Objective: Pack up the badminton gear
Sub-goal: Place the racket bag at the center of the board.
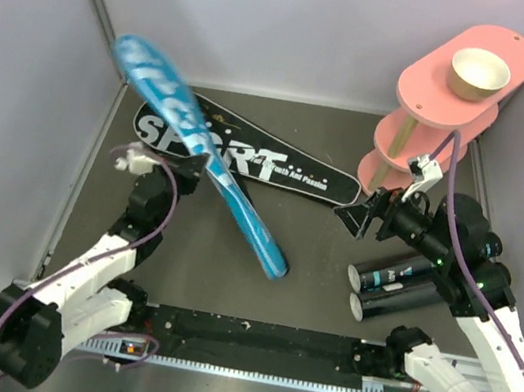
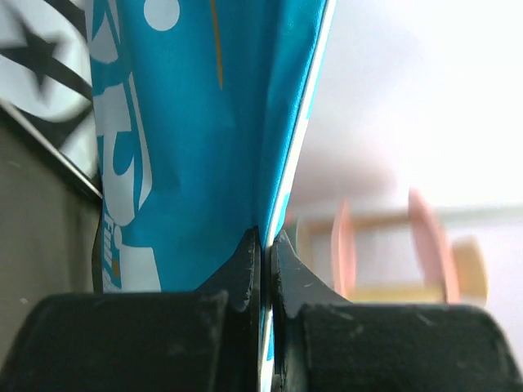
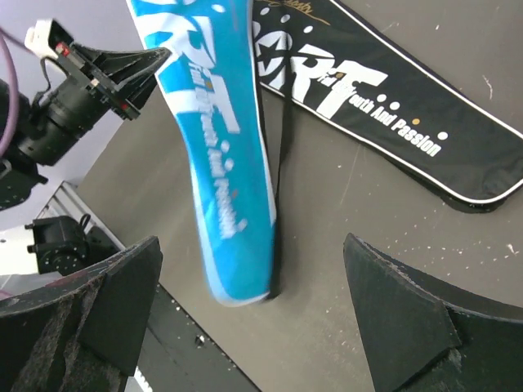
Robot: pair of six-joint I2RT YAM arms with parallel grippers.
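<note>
while the left hand has its two fingers pressed together on the thin edge of the blue racket bag, we see that bag lifted and tilted. we take the black racket bag, flat on the desk with its white sport lettering up, as our landmark. the blue bag crosses over the black bag's wide lettered end: its broad end rises above and beyond that end, toward the far left wall, and its narrow end slants down to the desk on the near side of the black bag, about level with its middle. whether that tip touches the desk we cannot tell.

the right hand hovers just off the black bag's narrow end, fingers spread wide and gripping nothing. two black tubes lie side by side, touching, on the near side of that narrow end, under the right arm. a pink stand rises just beyond the same narrow end, with a tan bowl on its top tier.
</note>
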